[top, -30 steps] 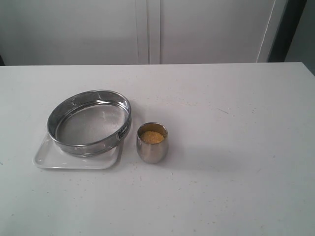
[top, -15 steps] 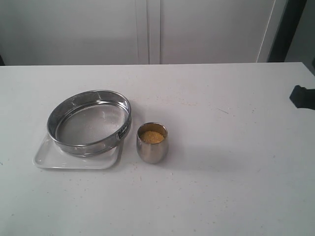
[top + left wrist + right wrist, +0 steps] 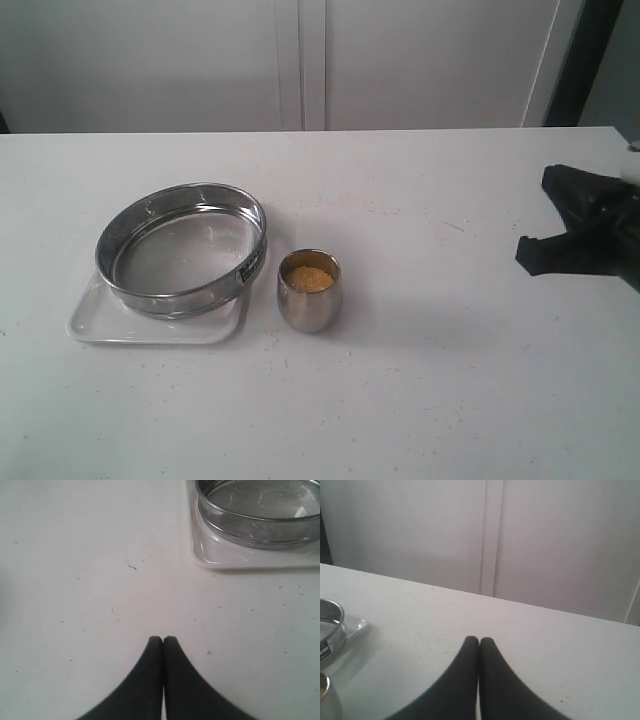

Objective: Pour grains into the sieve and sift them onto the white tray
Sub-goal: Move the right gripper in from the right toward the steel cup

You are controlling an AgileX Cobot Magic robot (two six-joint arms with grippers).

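Note:
The steel sieve [image 3: 183,247] rests on the white tray [image 3: 100,322] at the table's left; its mesh looks bare. Just right of it stands a small steel cup [image 3: 309,292] holding golden-yellow grains [image 3: 309,277]. My right gripper [image 3: 524,250] comes in from the right edge, shut and empty, well clear of the cup. In the right wrist view its shut gripper [image 3: 479,640] hangs over bare table, with the sieve [image 3: 329,625] and cup rim [image 3: 323,684] at the frame's edge. The left gripper [image 3: 163,639] is shut and empty, apart from the sieve [image 3: 260,510] and tray [image 3: 210,557].
The white table [image 3: 450,380] is speckled with small crumbs. Pale cabinet doors [image 3: 300,60] stand behind its far edge. The left arm does not show in the exterior view.
My right arm has come into the exterior view from the right edge and moved leftward over the table. The sieve, tray and cup have stayed put.

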